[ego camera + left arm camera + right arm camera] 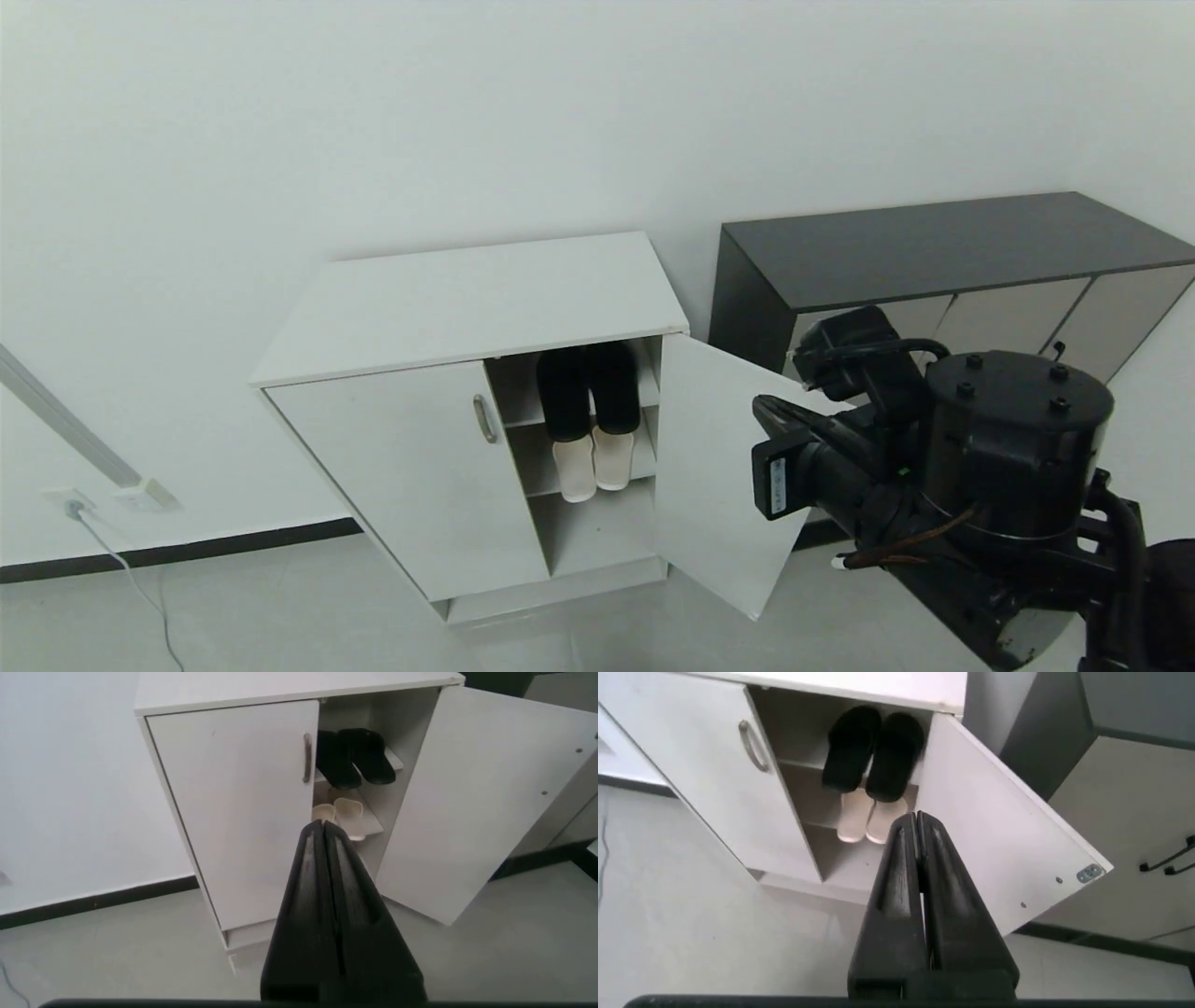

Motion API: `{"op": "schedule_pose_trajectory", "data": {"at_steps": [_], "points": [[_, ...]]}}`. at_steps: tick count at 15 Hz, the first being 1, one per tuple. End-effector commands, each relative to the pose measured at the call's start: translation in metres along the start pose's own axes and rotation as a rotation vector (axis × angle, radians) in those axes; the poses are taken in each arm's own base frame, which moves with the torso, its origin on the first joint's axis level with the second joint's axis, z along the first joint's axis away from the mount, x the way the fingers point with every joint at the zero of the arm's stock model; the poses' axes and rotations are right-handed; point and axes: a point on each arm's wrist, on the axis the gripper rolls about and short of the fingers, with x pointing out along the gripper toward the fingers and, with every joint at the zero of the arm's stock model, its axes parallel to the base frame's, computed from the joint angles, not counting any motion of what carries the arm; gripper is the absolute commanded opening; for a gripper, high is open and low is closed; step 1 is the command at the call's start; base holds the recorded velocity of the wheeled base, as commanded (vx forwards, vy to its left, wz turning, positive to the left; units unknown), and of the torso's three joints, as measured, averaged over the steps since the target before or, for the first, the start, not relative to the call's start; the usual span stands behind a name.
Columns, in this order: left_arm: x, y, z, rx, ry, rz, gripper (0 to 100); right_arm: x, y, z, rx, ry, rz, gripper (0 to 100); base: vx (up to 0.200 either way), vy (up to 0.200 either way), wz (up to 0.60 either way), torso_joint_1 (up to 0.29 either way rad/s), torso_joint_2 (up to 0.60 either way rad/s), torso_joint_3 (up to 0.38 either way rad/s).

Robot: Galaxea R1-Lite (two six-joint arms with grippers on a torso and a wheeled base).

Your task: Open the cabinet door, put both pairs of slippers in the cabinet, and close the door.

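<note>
The white cabinet [467, 299] stands against the wall with its right door [719, 467] swung open and its left door [411, 467] closed. Inside, a black pair of slippers [588, 387] lies on the upper shelf. A white pair [593, 462] lies on the shelf below. My right arm [840, 448] hangs just right of the open door. My right gripper [918, 814] is shut and empty, in front of the door [999, 840] and the slippers [873, 751]. My left gripper [324, 823] is shut and empty too, facing the cabinet opening and the white pair [341, 814].
A dark-topped sideboard [934, 247] stands against the wall right of the cabinet, close behind the open door. A wall socket with a cable [70, 504] sits low on the left. Bare grey floor [280, 616] lies before the cabinet.
</note>
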Motion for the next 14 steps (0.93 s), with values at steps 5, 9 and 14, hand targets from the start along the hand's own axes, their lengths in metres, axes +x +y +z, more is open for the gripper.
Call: {"op": "schedule_pose_trajectory", "data": {"at_steps": [5, 9, 14], "points": [[0.0, 0.0, 0.0, 0.0, 0.001, 0.001, 0, 0.022, -0.015, 0.003, -0.001, 0.0, -0.057, 0, 0.0, 0.0, 0.0, 0.0, 0.0, 0.0], [0.0, 0.0, 0.0, 0.0, 0.001, 0.001, 0, 0.066, -0.054, 0.004, 0.011, 0.015, -0.163, 0, 0.0, 0.0, 0.0, 0.0, 0.0, 0.0], [0.0, 0.0, 0.0, -0.002, 0.002, 0.001, 0, 0.107, -0.088, -0.012, 0.033, 0.056, -0.193, 0, 0.0, 0.0, 0.0, 0.0, 0.0, 0.0]]}}
